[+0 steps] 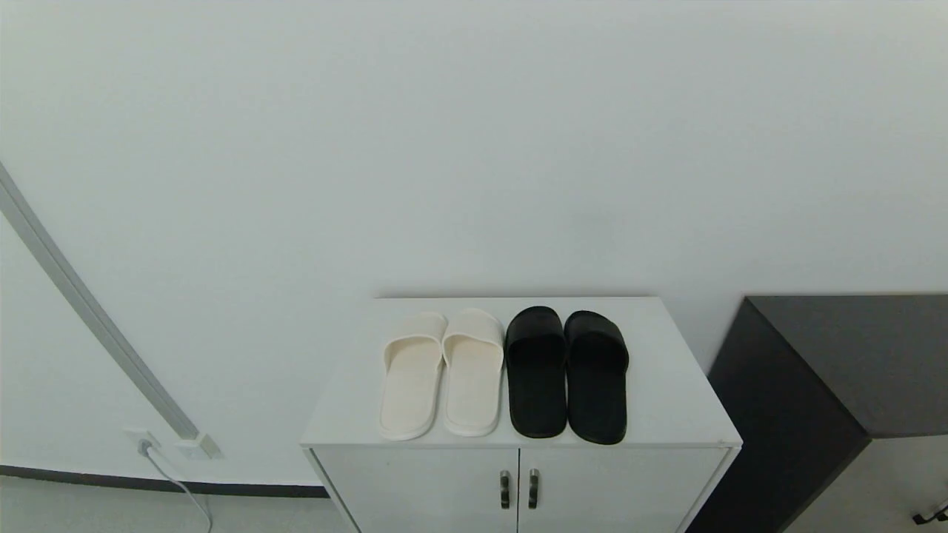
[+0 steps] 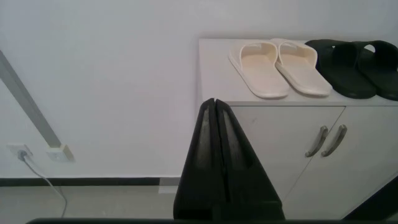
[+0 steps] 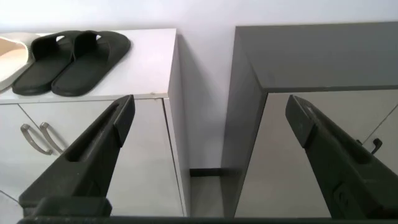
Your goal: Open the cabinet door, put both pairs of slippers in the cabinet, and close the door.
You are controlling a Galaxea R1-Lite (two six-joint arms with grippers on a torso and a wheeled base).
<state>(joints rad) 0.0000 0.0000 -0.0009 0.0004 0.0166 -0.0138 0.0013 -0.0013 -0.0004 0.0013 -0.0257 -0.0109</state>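
Closed white cabinet with two pairs of slippers on top, both grippers held in front of it.

The cabinet (image 1: 689,400) is seen with both doors shut, their two handles (image 1: 518,488) set side by side at the middle seam; its inside is hidden. On its top the white slippers (image 1: 470,385) are laid on the left and the black slippers (image 1: 537,385) on the right, the pairs just beside each other with toes toward the wall. A dark grey cabinet (image 1: 815,385) is placed close on the right, with a narrow gap between the two. A wall socket (image 1: 142,442) with a cable (image 1: 181,488) plugged in is found low on the left. The left gripper (image 2: 215,106) is held before the cabinet's left front corner, its fingers pressed together on nothing. The right gripper (image 3: 209,106) is spread wide and empty, faced toward the gap.
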